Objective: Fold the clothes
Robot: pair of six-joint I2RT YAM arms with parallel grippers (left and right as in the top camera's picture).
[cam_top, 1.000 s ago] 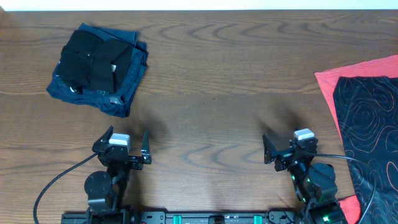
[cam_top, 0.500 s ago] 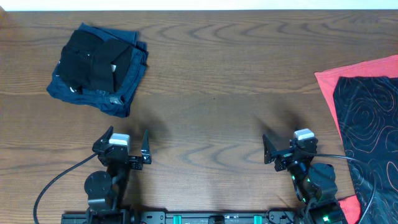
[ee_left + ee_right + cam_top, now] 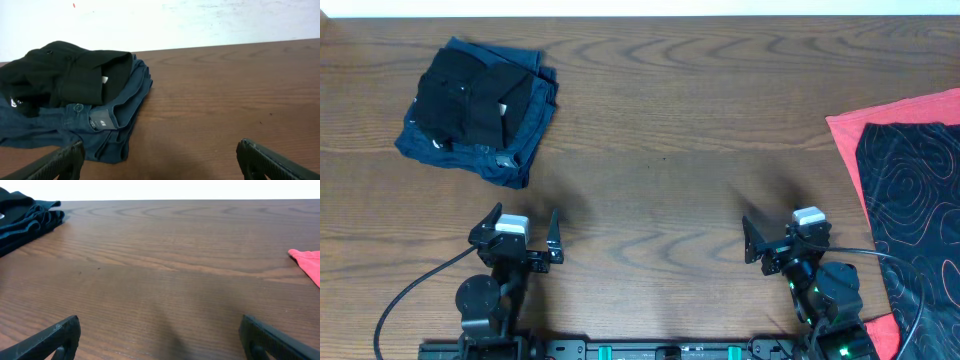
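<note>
Nothing's moved since a second ago. Left pincer and right pincer are both spread wide, gripping nothing. Folded navy-and-black stack sits well ahead and a bit left of the left pincer on the worktop; black swirly shirt lies on a red garment, off to the right pincer's right.

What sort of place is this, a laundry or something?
Most likely a robotics lab bench, not a laundry: a left arm and right arm stand at the edge of a wooden table, with a folded stack of dark clothes and a coral-red garment laid out.
</note>
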